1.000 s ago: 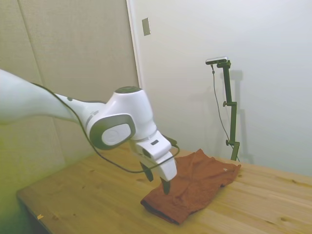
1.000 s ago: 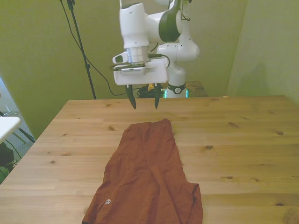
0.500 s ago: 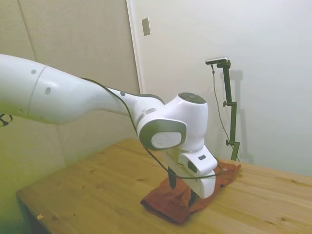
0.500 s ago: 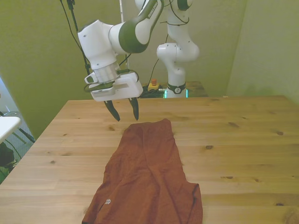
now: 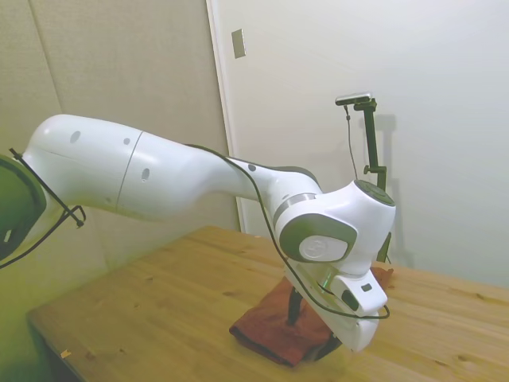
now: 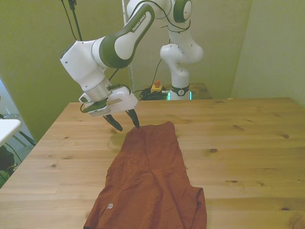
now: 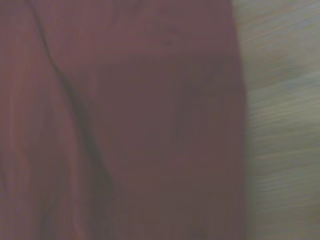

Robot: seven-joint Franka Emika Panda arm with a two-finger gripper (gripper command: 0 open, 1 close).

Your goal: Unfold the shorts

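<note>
Just above the far corner of the shorts (image 6: 151,179), toward the front view's left, the gripper (image 6: 126,125) hangs with its two dark fingers (image 6: 135,119) spread apart and pinching nothing. The fingertips point down and slightly toward the cloth; one sits right at the fabric's corner edge, the other over bare wood beside it, and whether either tip touches the cloth cannot be told. The white gripper body above them is tilted, and the white arm (image 6: 112,47) bends up and back from it.

In the side view the wrist housing (image 5: 334,231) covers much of the garment, with one dark finger (image 5: 293,305) showing above the rust-red cloth (image 5: 270,322).

The shorts lie folded on the wooden desk (image 6: 248,143), a long rust-red shape running from that far corner down to the near edge of the front view, where it widens. A crease runs along its length, a small pale logo (image 6: 109,206) sits near the near left corner, and a darker edge shows along the near right side.

The wrist view, blurred, shows the reddish fabric (image 7: 140,120) with a dark fold line, its straight edge lying against pale wood (image 7: 285,125).
</note>
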